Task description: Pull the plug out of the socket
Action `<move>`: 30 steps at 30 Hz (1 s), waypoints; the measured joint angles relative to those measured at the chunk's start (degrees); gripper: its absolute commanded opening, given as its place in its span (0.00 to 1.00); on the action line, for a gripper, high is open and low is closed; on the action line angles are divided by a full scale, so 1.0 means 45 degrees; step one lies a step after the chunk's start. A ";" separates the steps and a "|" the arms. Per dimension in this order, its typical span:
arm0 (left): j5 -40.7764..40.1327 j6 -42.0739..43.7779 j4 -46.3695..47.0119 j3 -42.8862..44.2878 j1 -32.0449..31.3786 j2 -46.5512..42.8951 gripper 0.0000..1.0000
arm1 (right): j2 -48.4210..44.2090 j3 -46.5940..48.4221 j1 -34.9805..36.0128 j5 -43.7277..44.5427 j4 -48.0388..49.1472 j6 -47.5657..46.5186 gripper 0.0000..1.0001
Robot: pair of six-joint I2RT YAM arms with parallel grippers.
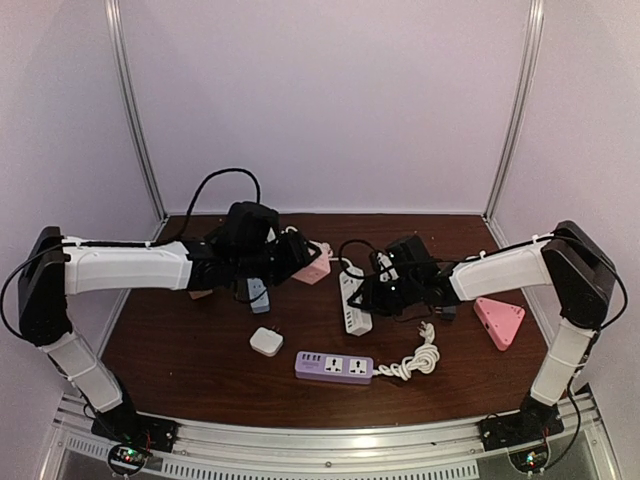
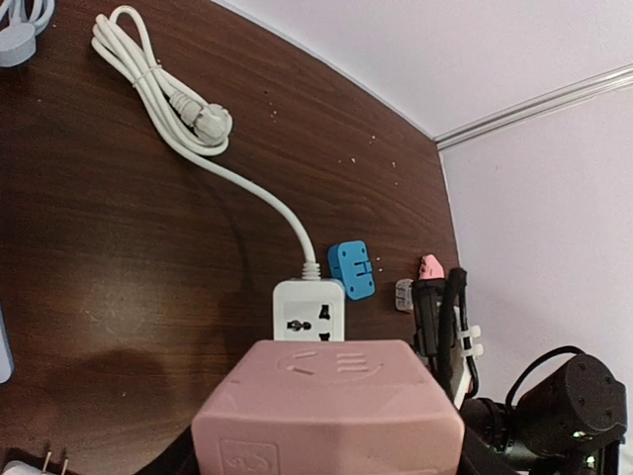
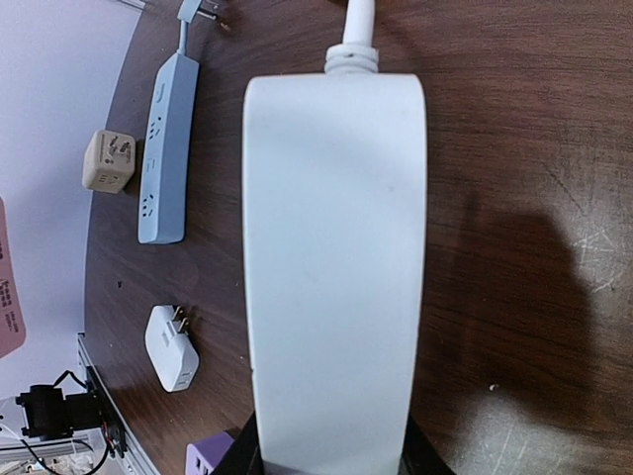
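Dark wood table [image 1: 200, 345] carrying a white power strip [image 1: 352, 300], clenched across its body by the right gripper [image 3: 331, 457]. Pink plug [image 1: 313, 264] grasped in the left gripper [image 1: 298, 256], just beside the strip's far end, contact unclear.

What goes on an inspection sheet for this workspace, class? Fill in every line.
Surface: dark brown wooden table, scuffed.
Job's things: pink plastic socket block, held by the left gripper; long white plastic power strip, held by the right gripper.
Clutter: purple power strip, small white charger, pink triangular adapter, slim grey-blue strip, beige cube adapter, small blue adapter.
Grippers: jaws of both shut on their loads.
Cables: white cord bundle beside the purple strip; black cable looped over the left arm.
Surroundings: pale lilac walls, aluminium corner posts.
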 measured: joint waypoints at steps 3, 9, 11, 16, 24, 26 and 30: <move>-0.0087 0.0355 -0.0869 -0.0272 0.0233 -0.0607 0.38 | 0.0170 0.0223 0.0000 -0.0039 -0.0010 -0.0039 0.12; -0.0729 0.1171 -0.2880 -0.1141 0.1093 -0.2579 0.38 | 0.0772 0.0763 -0.0005 -0.0330 0.0073 -0.0097 0.15; -0.0903 0.1336 -0.3279 -0.1685 0.1375 -0.3313 0.38 | 0.0894 0.0855 -0.0005 -0.0432 0.0053 -0.0102 0.16; -0.1273 0.1554 -0.4711 -0.3021 0.2113 -0.4925 0.38 | 0.1107 0.1127 -0.0005 -0.0680 0.0087 -0.0112 0.19; -0.1520 0.1783 -0.6436 -0.3895 0.3045 -0.6426 0.39 | 0.1554 0.1302 -0.0010 -0.1083 0.0277 -0.0087 0.28; -0.1511 0.1860 -0.6635 -0.4075 0.3201 -0.6596 0.39 | 0.1690 0.1302 -0.0029 -0.1156 0.0321 -0.0068 0.31; -0.1409 0.2040 -0.6819 -0.4546 0.3565 -0.6703 0.39 | 0.1758 0.1302 -0.0063 -0.1277 0.0355 0.0000 0.41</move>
